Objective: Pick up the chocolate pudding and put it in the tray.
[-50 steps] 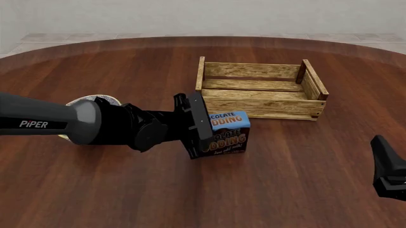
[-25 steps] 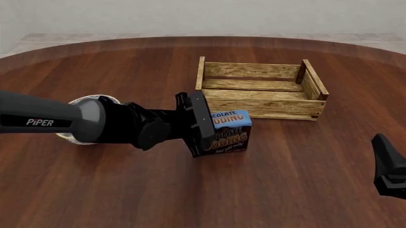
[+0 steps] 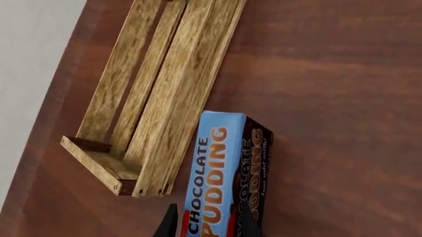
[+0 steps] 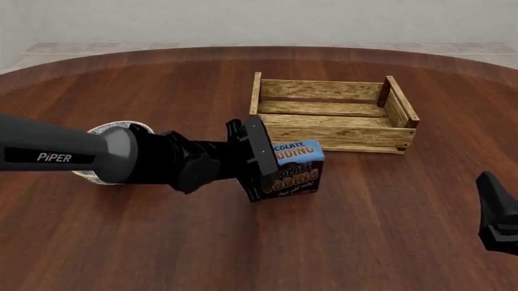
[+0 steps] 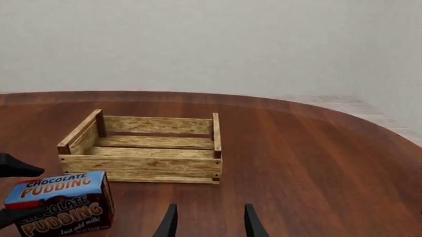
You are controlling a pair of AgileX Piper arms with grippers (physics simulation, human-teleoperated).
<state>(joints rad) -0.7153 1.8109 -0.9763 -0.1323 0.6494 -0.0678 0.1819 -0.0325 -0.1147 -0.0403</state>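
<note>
Seemingly the step in hand was the carry. Along the left wrist, the left gripper (image 3: 207,224) had its fingers closed on the red end of the pudding (image 3: 224,173), which sat just beside the tray's (image 3: 168,94) near long wall, outside it. From the front, the pudding (image 4: 296,171) stood off that wall's left end, whether lifted or resting on the table (image 4: 364,242) I could not tell; a bowl (image 4: 113,128) lay behind the arm. The tray (image 4: 324,124) held nothing. Next, I judged, came raising the box over the wall. Along the right wrist, the right gripper (image 5: 209,222) hung with fingers apart, holding nothing, well short of the tray (image 5: 151,158).
</note>
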